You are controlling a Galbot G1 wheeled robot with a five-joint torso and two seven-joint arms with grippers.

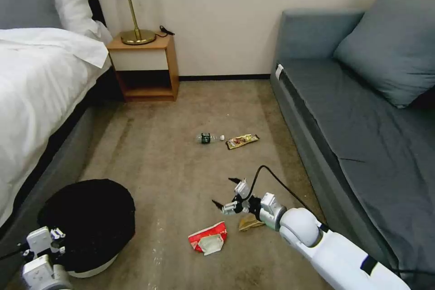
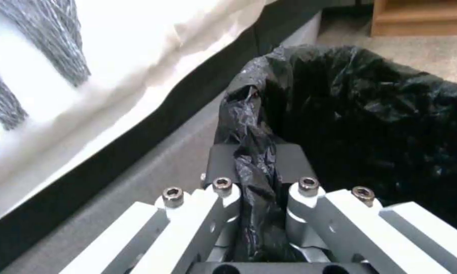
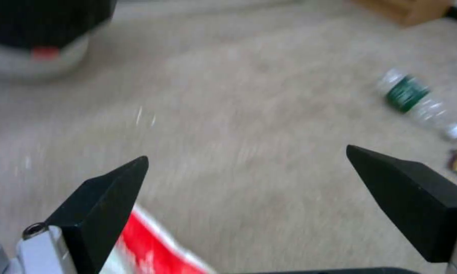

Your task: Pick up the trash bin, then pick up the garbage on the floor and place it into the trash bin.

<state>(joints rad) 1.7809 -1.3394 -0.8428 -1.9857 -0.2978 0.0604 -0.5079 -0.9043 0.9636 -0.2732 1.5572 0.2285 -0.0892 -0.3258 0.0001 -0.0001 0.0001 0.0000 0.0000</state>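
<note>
The trash bin [image 1: 90,217], white with a crinkled black bag, hangs low at my left beside the bed. My left gripper [image 2: 256,167] is shut on the bin's rim and a fold of its black bag [image 2: 370,114]. The garbage lies on the carpet: a red-and-white packet [image 1: 208,237], a tan paper bag [image 1: 250,222], a clear bottle with a green label [image 1: 209,137] and a yellow-brown wrapper [image 1: 242,141]. My right gripper [image 1: 226,191] hovers open above the floor, just beyond the packet [image 3: 152,247] and the paper bag. The bottle [image 3: 416,101] lies farther ahead of it.
A bed with white sheets [image 1: 36,90] runs along the left, close against the bin. A grey sofa [image 1: 362,136] lines the right side. A wooden nightstand [image 1: 145,68] with a brass lamp stands at the back wall. Open carpet [image 1: 181,167] lies between them.
</note>
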